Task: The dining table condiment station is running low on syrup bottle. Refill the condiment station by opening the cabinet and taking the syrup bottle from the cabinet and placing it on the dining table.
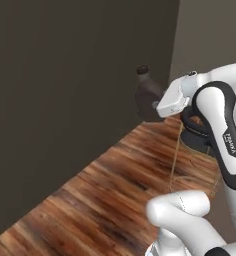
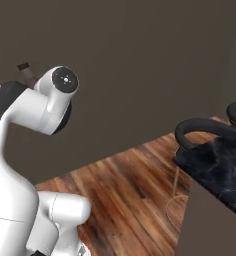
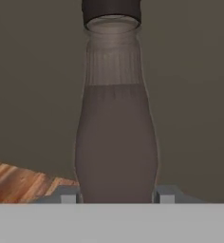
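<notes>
Syrup bottle (image 3: 116, 137) sits clamped upright in your pincer (image 3: 116, 197), carried above the wooden floor (image 1: 115, 185). Keep it vertical and travel smoothly toward the marble bench (image 2: 222, 165).

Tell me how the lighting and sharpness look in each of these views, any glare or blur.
Left base view: dim, flat light, the syrup bottle dark against a dull wall, no glare. Right base view: equally murky, the dining table top soft and smeared. Hand view: close-up bottle slightly blurred and washed out, held in the gripper, no highlights.
</notes>
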Motion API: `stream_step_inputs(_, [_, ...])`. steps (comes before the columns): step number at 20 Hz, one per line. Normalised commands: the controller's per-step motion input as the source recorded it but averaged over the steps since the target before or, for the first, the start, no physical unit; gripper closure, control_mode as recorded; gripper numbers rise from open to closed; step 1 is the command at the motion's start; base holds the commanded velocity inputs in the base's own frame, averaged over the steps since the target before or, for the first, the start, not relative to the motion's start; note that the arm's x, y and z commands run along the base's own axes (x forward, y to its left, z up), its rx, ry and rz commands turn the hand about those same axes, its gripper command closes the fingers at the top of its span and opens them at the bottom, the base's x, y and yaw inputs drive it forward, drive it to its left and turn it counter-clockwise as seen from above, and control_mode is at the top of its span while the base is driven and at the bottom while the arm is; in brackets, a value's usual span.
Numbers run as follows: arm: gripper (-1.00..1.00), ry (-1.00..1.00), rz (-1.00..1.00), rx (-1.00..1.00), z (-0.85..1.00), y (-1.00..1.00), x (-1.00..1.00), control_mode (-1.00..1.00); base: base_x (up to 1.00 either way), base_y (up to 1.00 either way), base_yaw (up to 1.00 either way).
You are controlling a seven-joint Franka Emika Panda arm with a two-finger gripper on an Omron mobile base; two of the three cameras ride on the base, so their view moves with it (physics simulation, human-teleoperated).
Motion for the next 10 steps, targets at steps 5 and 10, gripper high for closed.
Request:
stream_step_inputs(5, [1.00, 0.00, 0.00, 0.00, 0.00, 0.00, 0.00, 1.00, 0.83, 0.79, -0.57])
stream_step_inputs(10, [1.00, 0.00, 0.00, 0.00, 0.00, 0.00, 0.00, 1.00, 0.89, 0.88, -0.59])
